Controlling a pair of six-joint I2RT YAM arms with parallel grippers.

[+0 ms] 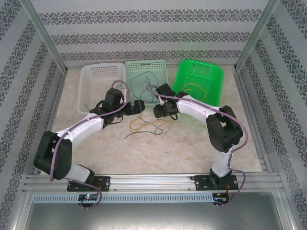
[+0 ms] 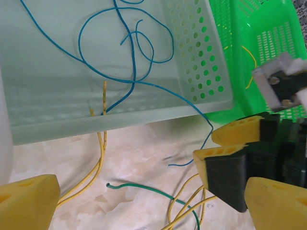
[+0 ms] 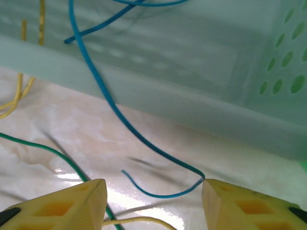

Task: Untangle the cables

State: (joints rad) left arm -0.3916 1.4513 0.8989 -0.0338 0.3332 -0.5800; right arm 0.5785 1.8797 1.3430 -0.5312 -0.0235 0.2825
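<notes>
Currently one marbled table [image 1: 192, 143] is carrying everything, and three baskets are sitting in a row along its far edge: a white basket [image 1: 90, 88] on the left, a mint basket [image 1: 146, 67] in the middle and a green basket [image 1: 199, 69] on the right. Two arms are reaching in from the near edge, the left arm [image 1: 81, 127] and the right arm [image 1: 201, 111], their ends close together in front of the mint basket. The left gripper [image 1: 140, 106] is hanging with its jaws spread wide. The right gripper [image 3: 153, 187] is holding its jaws apart too, low over the table, with the free end of the blue cable [image 3: 111, 104] lying ungripped between its fingertips. That blue cable is looping inside the mint basket and spilling over its near wall; how many blue strands are coiling there I cannot tell. One green cable [image 2: 144, 190] is lying on the table beside several yellow cables [image 2: 101, 153], and one more yellow strand [image 1: 192, 87] is lying in the green basket.
</notes>
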